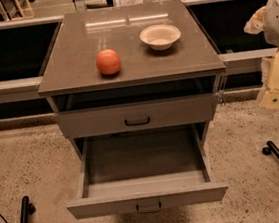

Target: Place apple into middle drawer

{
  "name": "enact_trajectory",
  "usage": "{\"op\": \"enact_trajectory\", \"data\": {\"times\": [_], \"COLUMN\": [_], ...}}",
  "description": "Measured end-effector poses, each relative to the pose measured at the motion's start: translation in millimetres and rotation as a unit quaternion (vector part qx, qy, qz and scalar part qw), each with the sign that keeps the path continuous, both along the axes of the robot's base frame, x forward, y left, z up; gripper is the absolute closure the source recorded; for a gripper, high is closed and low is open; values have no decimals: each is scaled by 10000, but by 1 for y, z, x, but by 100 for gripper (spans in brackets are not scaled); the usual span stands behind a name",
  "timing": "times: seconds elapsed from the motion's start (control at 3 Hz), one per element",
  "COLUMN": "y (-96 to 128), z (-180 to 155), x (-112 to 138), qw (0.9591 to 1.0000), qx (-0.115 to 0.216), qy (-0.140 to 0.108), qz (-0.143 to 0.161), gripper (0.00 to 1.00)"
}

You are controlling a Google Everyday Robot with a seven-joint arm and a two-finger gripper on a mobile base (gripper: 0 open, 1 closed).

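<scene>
Gripper, cream-coloured, hung beyond the right edge of the bench, level with its front right corner and touching nothing; whether it was open or closed I could not tell. Below the bench's front edge the middle drawer stood pulled well out toward the camera, its rectangular tray exposed. An upper drawer front sat just under that same front edge, above the open tray. A white bowl rested upright right of centre on the bench. The apple sat on the bench near the front edge, left of centre, apart from the bowl.
</scene>
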State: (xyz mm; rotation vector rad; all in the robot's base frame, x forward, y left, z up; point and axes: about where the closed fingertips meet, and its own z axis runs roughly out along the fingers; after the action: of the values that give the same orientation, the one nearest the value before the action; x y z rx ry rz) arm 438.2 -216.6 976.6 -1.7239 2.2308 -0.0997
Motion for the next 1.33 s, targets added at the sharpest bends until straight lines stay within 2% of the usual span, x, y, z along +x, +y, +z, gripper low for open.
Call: {"op": "enact_trajectory", "data": {"times": [0.33,0.67,1.0,1.33], "y": [0,17,103,175], "z": [0,-3,1,-9], "x": [0,39,169,244], "qw": [10000,9988,9746,9465], "qx": [0,389,1903,2920], "qy": [0,-294,-965,-943], "qz": [0,78,687,1002], "gripper": [0,0,0,0]}}
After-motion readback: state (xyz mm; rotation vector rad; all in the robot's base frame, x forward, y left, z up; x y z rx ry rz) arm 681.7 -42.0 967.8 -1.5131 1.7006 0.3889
